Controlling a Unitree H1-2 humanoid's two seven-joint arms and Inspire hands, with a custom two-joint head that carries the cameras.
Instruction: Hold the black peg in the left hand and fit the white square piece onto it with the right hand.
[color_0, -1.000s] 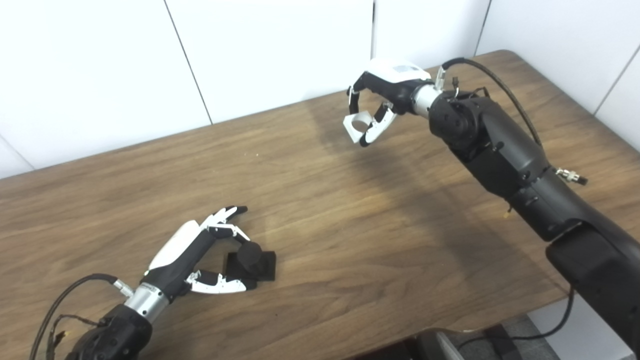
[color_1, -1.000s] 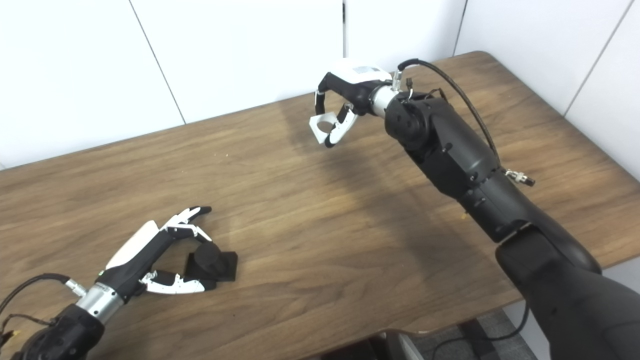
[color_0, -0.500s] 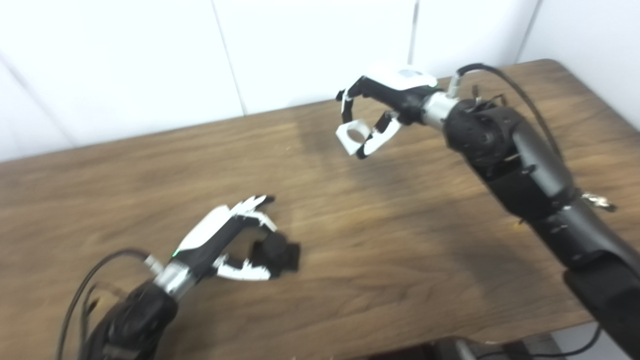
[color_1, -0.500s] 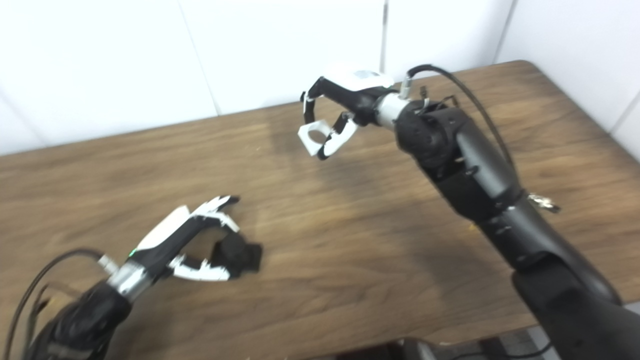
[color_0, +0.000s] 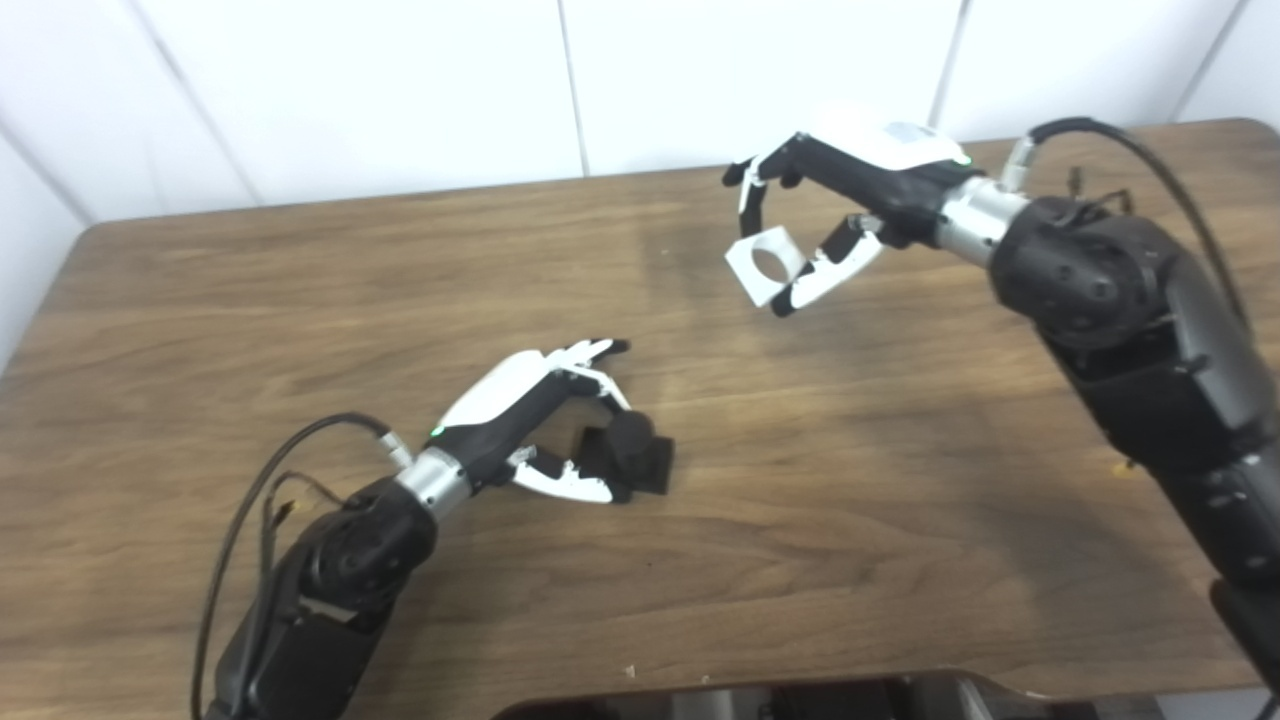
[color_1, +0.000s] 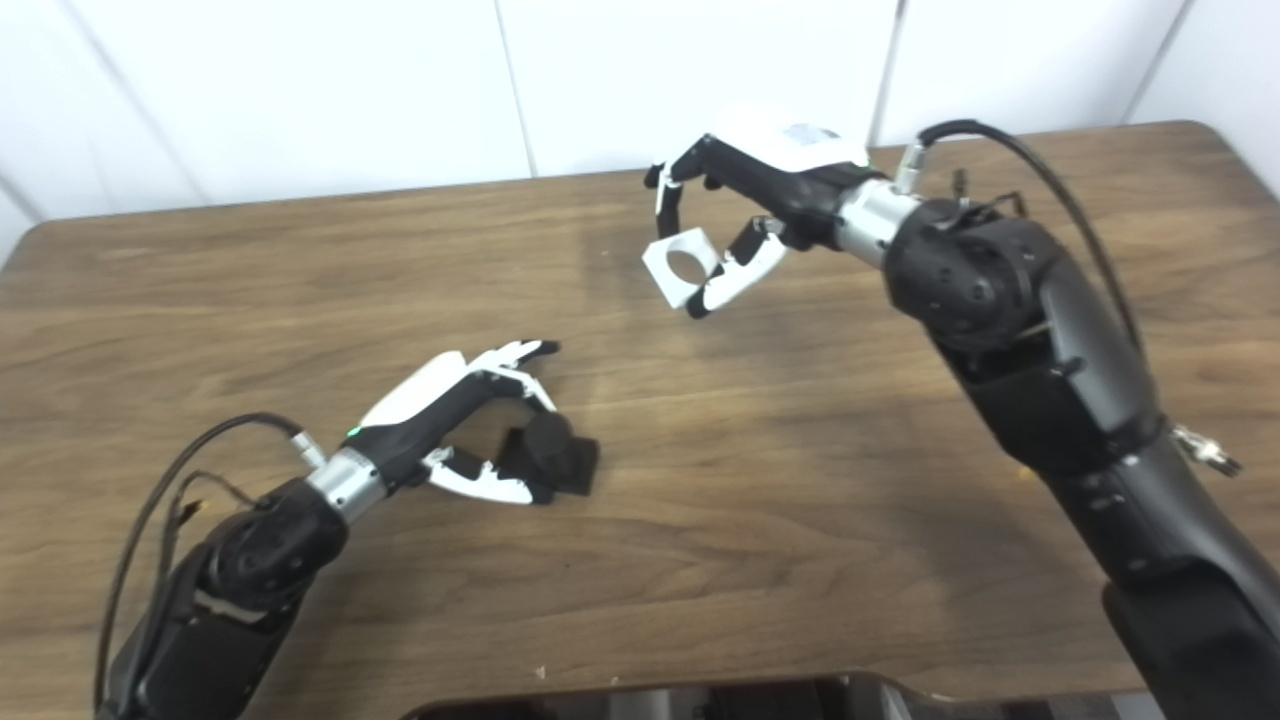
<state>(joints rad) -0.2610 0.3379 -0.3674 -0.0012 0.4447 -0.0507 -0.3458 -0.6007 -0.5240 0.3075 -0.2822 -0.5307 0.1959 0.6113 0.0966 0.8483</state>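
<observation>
The black peg (color_0: 628, 452), a short cylinder on a square black base, sits low over the wooden table (color_0: 880, 500) at centre left. My left hand (color_0: 515, 400) is shut on it, fingers over the top and thumb below. The peg looks tilted; I cannot tell if it rests on the table. My right hand (color_0: 860, 185) is raised at the back right and shut on the white square piece (color_0: 765, 265), which has a round hole and faces the camera. The white piece is well apart from the peg, up and to its right. Both also show in the right eye view: peg (color_1: 548, 455), white piece (color_1: 683, 265).
White wall panels (color_0: 400, 90) stand behind the table's far edge. A black cable (color_0: 270, 490) loops off my left forearm, and another (color_0: 1150, 160) off my right wrist. A dark object (color_0: 800, 695) shows below the table's near edge.
The camera has swung, shifting the whole picture right. My left hand is still shut on the peg. My right hand with the white piece stands nearer the peg than before.
</observation>
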